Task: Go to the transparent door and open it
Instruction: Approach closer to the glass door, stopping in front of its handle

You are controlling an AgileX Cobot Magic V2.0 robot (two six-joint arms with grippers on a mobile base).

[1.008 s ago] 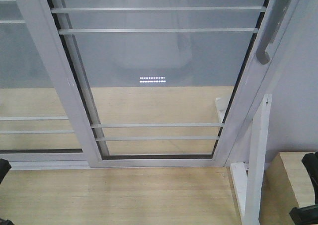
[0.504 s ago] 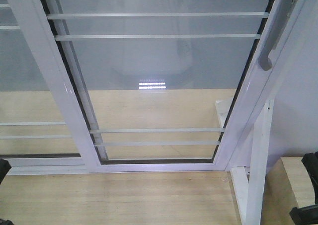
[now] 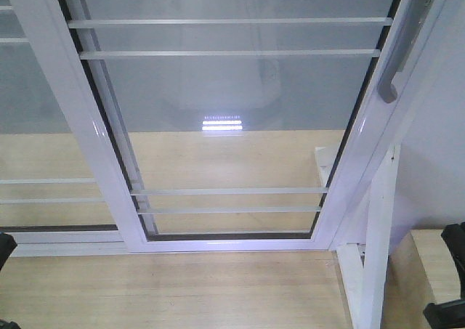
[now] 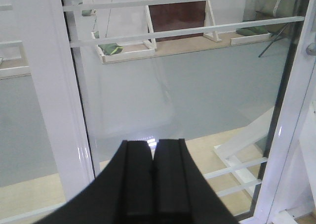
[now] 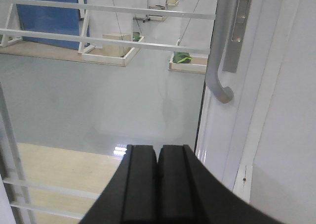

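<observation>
The transparent door (image 3: 232, 243) fills the front view: clear glass in a glossy white frame, crossed by thin white bars (image 3: 229, 53). It stands closed against the right jamb. Its grey curved handle (image 3: 394, 64) runs down the right stile. In the right wrist view the handle (image 5: 219, 61) and lock plate (image 5: 237, 26) are up and to the right of my right gripper (image 5: 158, 147), which is shut, empty and well short of them. My left gripper (image 4: 153, 144) is shut and empty too, facing the glass beside the door's left stile (image 4: 44, 110).
A second white-framed glass panel (image 3: 36, 176) without a handle stands to the left. A white support stand (image 3: 374, 256) and a pale wall (image 3: 443, 147) close the right side. Light wooden flooring (image 3: 182, 285) lies before the door, with a wooden block (image 3: 436, 260) at lower right.
The door has slid slightly down and grown in the front view, as if I came a little closer. In the last half second almost nothing moved.
</observation>
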